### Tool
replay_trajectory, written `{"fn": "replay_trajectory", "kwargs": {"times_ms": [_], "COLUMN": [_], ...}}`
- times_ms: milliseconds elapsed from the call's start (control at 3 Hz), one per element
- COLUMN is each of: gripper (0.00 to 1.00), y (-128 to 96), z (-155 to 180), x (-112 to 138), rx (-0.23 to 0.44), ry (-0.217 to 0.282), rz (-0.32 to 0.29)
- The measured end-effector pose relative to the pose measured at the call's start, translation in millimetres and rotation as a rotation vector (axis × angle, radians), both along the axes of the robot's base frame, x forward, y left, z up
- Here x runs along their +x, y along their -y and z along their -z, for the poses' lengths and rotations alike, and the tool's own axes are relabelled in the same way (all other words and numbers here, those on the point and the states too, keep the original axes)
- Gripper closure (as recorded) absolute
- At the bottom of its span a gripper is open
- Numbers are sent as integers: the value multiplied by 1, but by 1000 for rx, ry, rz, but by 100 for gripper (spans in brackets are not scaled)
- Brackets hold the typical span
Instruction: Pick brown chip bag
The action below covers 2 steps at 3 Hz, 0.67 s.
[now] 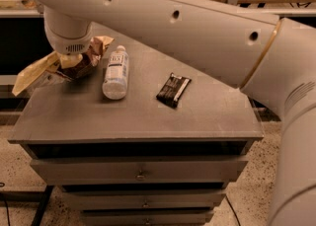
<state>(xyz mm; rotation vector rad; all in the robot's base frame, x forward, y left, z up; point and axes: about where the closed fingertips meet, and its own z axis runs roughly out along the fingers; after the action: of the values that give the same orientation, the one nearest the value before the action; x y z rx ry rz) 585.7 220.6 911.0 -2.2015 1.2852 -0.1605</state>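
Up in the upper left of the frame, the big white robot arm [173,20] sweeps across from the right and points its round wrist down at a slant. The gripper [73,56] sits right on top of the large crinkled dark-brown chip bag with cream patches [88,58]. The gripper is clamped on the bag.

The chip bag is at the left rear corner of the grey cabinet top [148,121], and its pale yellowish end juts out past the left edge. A dark shadow lies under the bag on the surface.

Just right of the bag, the clear plastic bottle with a white label [115,72] lies on its side, cap pointing toward the back. Further right, well apart from the bag, the small flat black wrapper [173,90] rests near the middle of the top. Below, grey drawers [140,169] stack down the front.
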Motion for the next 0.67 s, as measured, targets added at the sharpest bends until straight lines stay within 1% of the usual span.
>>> {"fn": "replay_trajectory", "kwargs": {"times_ms": [333,667], "gripper": [100,100], "y": [8,5], "z": [-36,-71], "x": [8,12], "rx": [53,101], "ry": [59,145], "rz": [14,-16]}}
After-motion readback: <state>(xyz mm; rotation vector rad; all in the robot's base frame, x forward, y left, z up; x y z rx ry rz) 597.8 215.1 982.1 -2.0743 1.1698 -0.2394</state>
